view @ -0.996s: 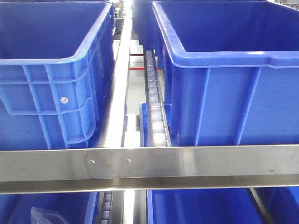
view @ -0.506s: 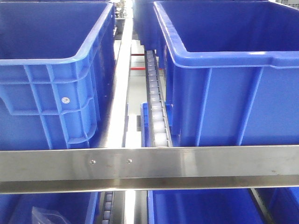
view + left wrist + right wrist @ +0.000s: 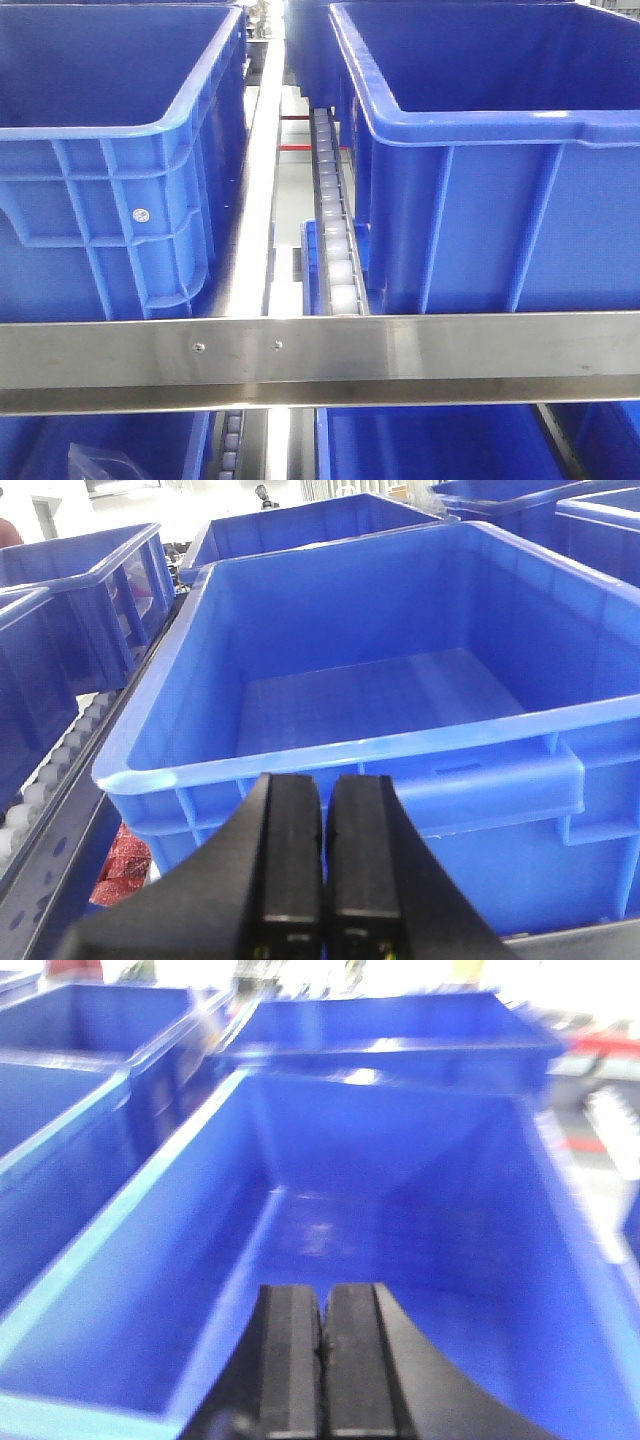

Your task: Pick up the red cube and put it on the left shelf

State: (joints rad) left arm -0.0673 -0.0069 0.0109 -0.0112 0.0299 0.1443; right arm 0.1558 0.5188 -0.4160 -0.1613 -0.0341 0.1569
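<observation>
Since a second ago your front view has slid a touch to one side: the left blue crate (image 3: pixel 110 150) sits slightly further right in frame, and the plastic bag (image 3: pixel 100 465) at the bottom edge has crept right too. Biggest in front of you are that crate and the right blue crate (image 3: pixel 480 150), side by side on the rack with a roller track (image 3: pixel 335 240) running between them. A steel crossbar (image 3: pixel 320 360) spans the whole view just below their bases, and lower blue bins (image 3: pixel 430 445) show under it.

Your left gripper (image 3: pixel 322 865) has its black fingers pressed together with nothing between them, hanging just outside the near wall of a blue tote (image 3: pixel 400 680). A crumpled red wrapper (image 3: pixel 122 865) lies low to its left, beside the rail. Your right gripper (image 3: pixel 322 1375) is likewise pressed closed on nothing, over a blurred blue bin (image 3: pixel 330 1210).

You cannot see the red cube in any view
</observation>
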